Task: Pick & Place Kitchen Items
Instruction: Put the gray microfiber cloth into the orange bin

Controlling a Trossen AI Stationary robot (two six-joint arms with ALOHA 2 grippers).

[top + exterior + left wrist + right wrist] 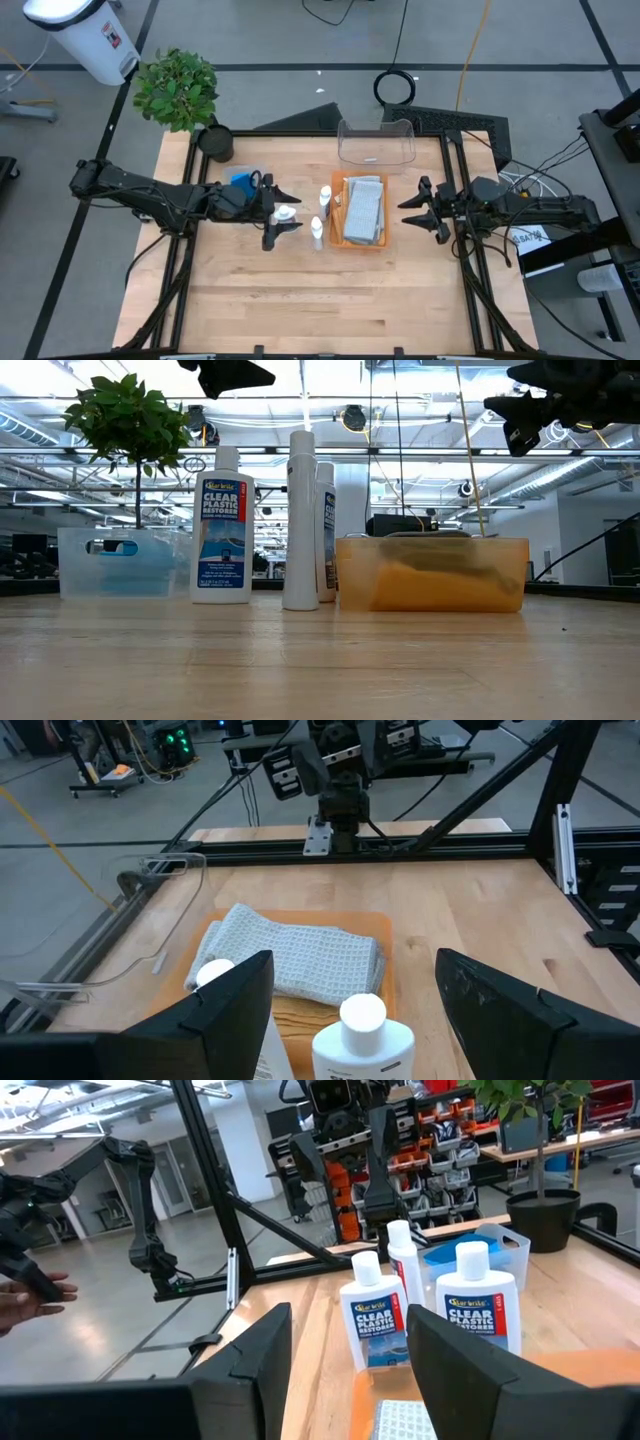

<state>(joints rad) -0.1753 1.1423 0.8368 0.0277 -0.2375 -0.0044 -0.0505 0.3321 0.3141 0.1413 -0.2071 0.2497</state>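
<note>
Wooden planks form the table [300,290], which is framed by black rails above a grey floor. A potted plant [178,88] is set at the far left corner, and an empty clear bin [376,143] at the far edge. Three white bottles [317,231] are stood upright just beside an orange tray [338,212], in which a grey cloth [364,210] is laid. Blue sponges [243,181] are kept in a bin behind the left gripper [283,217], whose fingers are spread above one bottle. The right gripper [418,208] is held apart beside the tray, empty.
</note>
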